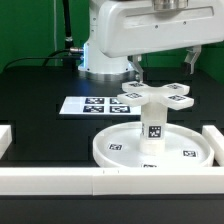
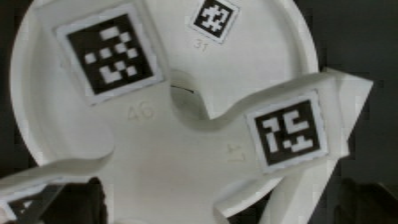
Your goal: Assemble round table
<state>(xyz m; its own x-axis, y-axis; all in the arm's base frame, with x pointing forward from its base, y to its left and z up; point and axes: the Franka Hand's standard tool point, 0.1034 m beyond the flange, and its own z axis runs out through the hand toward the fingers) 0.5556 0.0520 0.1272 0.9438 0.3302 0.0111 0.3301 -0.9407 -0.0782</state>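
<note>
A: Where does the build stand?

B: The round disc [image 1: 150, 148] lies flat on the black table, inside the white border blocks [image 1: 60, 180]. The short leg [image 1: 153, 128] stands upright at its middle, and the cross-shaped piece [image 1: 154, 96] sits on top of the leg, arms spread, tags up. So, as I judge it, the step in hand is fixing the cross onto the leg.

A: And the claw?

B: The gripper [image 1: 137, 72] hangs just above the cross, over the arm nearest the robot's base. In the exterior view I see thin light grey fingers coming down, but not whether they pinch anything (they are too small to read). The wrist view shows both fingertips at its bottom corners, a cross arm [image 2: 285, 125] close below and the disc beneath it. The claw stands wide open and does not hold the cross.

A: What does the next move call for?

B: If the cross is not yet tight, a firm hold on one arm and a turn about the leg's axis, keeping the stack upright. The marker board [image 1: 92, 105] lies beyond the disc, clear of the claw.
</note>
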